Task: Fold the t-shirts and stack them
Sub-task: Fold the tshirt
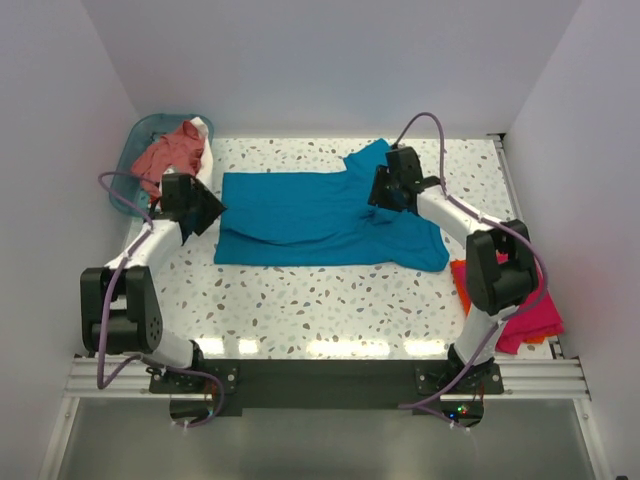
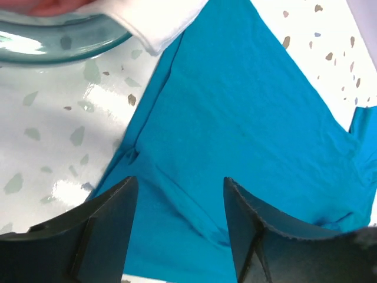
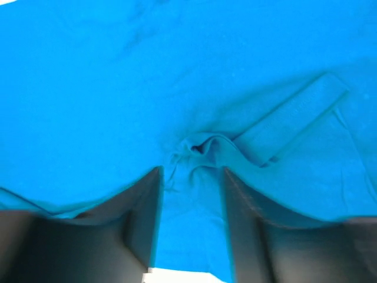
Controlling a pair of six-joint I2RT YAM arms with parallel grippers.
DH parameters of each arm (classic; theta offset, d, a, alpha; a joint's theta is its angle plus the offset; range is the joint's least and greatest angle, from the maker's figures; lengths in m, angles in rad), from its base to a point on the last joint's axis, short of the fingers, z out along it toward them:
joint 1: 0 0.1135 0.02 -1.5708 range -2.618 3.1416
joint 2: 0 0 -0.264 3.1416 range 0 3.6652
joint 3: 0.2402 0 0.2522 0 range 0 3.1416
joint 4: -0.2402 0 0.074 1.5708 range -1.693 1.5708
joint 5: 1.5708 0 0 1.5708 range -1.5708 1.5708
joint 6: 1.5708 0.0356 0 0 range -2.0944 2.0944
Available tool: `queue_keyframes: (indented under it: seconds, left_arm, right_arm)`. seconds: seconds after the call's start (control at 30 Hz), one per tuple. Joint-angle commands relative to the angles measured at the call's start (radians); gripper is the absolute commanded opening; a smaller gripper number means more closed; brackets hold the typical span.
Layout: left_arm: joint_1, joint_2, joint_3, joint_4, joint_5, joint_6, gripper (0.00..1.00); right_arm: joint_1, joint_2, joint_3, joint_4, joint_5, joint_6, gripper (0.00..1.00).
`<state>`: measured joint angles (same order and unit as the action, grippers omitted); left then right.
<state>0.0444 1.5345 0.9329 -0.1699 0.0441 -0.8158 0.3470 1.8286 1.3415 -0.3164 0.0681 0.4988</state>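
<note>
While large teal-blue cloth t-shirt (image 1: 300, 215) lies left-right on desk (image 1: 330, 300) | left end effector (image 2: 179, 183) spread, empty, over its left edge | right end effector (image 3: 190, 174) spread, straddling right-end pucker, unclamped.

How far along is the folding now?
Maybe done: orange shirt and magenta shirt, piled at right. In hand: large teal-blue shirt spread under open left end effector and right end effector. Left: salmon-pink shirt and white shirt in translucent teal plastic basket.

Bright, even white light throughout. Glare streaks the worktop (image 1: 330, 300) along its near edge. Shadows are faint. The right wrist view is soft, with the right claw (image 3: 191, 177) blurred and dark.
</note>
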Motion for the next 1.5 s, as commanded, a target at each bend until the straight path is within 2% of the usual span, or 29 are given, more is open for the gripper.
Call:
queue_keyframes:
  seconds: [0.0, 0.03, 0.1, 0.13, 0.17, 0.27, 0.43, 0.7, 0.9, 1.07, 1.37, 1.47]
  left_arm:
    - [-0.014, -0.085, -0.049, -0.006, -0.041, 0.029, 0.6]
    - [-0.021, -0.096, -0.052, -0.022, -0.041, 0.033, 0.57]
    - [-0.035, -0.099, -0.06, -0.054, -0.09, 0.049, 0.4]
    - [-0.069, -0.097, -0.066, -0.054, -0.095, 0.05, 0.4]
    - [-0.08, -0.096, -0.072, -0.048, -0.096, 0.05, 0.31]
    - [-0.132, -0.071, -0.089, -0.033, -0.09, 0.046, 0.2]
    - [-0.189, -0.014, -0.085, 0.001, -0.066, 0.049, 0.15]
    - [-0.202, 0.088, -0.032, 0.033, -0.026, 0.064, 0.16]
    - [-0.202, 0.16, 0.02, 0.064, -0.001, 0.064, 0.22]
    - [-0.202, 0.2, 0.076, 0.069, -0.003, 0.06, 0.33]
    - [-0.201, 0.271, 0.119, 0.064, 0.013, 0.056, 0.37]
    - [-0.201, 0.248, 0.103, 0.075, 0.008, 0.058, 0.42]
  right_arm:
    - [0.004, -0.051, -0.037, 0.013, 0.05, 0.03, 0.44]
    - [0.006, -0.049, -0.039, 0.005, 0.053, 0.032, 0.39]
    - [0.017, -0.046, -0.06, 0.0, 0.064, 0.041, 0.24]
    - [0.017, -0.042, -0.067, 0.0, 0.067, 0.041, 0.24]
    - [0.021, -0.037, -0.073, -0.001, 0.071, 0.043, 0.21]
    - [0.026, -0.011, -0.073, -0.022, 0.093, 0.044, 0.15]
    - [0.026, 0.009, -0.077, -0.038, 0.142, 0.032, 0.12]
    - [0.026, 0.04, -0.065, -0.056, 0.171, 0.017, 0.12]
    - [0.026, 0.049, -0.061, -0.053, 0.174, 0.011, 0.13]
    - [0.024, 0.064, -0.047, -0.053, 0.176, -0.002, 0.16]
    - [0.026, 0.129, 0.021, -0.036, 0.159, -0.031, 0.18]
    - [0.026, 0.147, 0.05, -0.03, 0.151, -0.042, 0.2]
